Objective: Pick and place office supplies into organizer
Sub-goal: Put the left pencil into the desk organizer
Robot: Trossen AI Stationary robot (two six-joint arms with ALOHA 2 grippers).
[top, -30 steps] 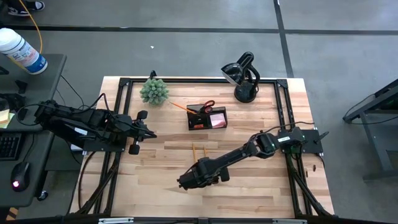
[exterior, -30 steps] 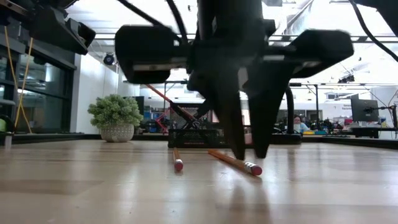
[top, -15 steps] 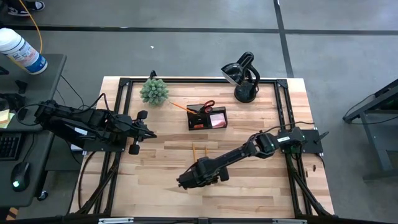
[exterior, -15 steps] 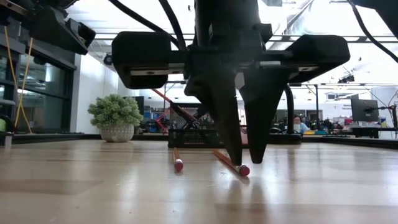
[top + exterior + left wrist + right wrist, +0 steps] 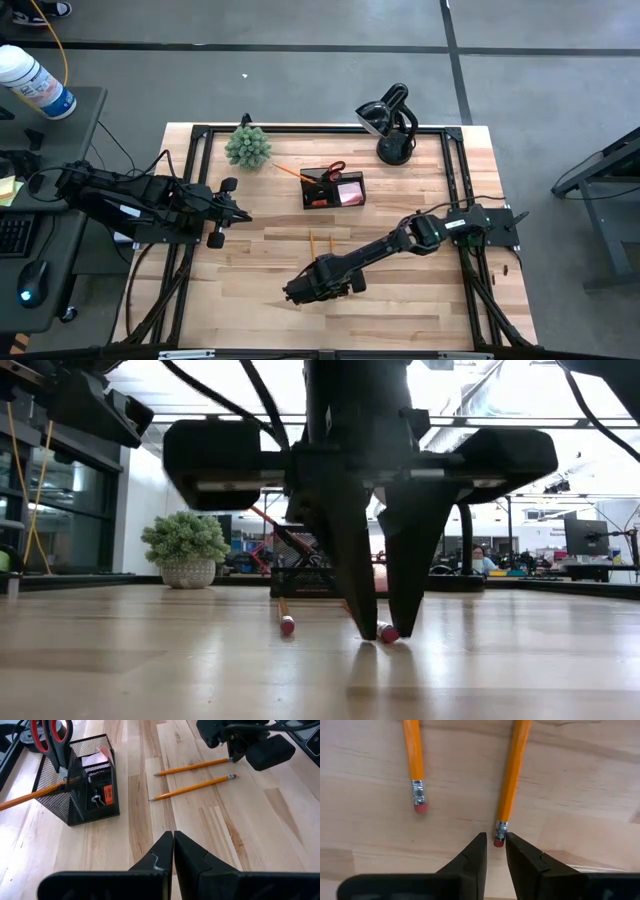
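Now right hand (image 5: 493, 851) straddles pencil (image 5: 511, 780) eraser.

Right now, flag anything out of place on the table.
Two pencils lie loose on the wood instead of in the organizer. The right tool straddles one pencil's eraser end. Another pencil juts askew from the organizer.

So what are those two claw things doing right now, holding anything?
Left end effector: shut, holding nothing, waiting at the table's left side.
Right end effector: closing around the eraser end of a pencil lying on the table.
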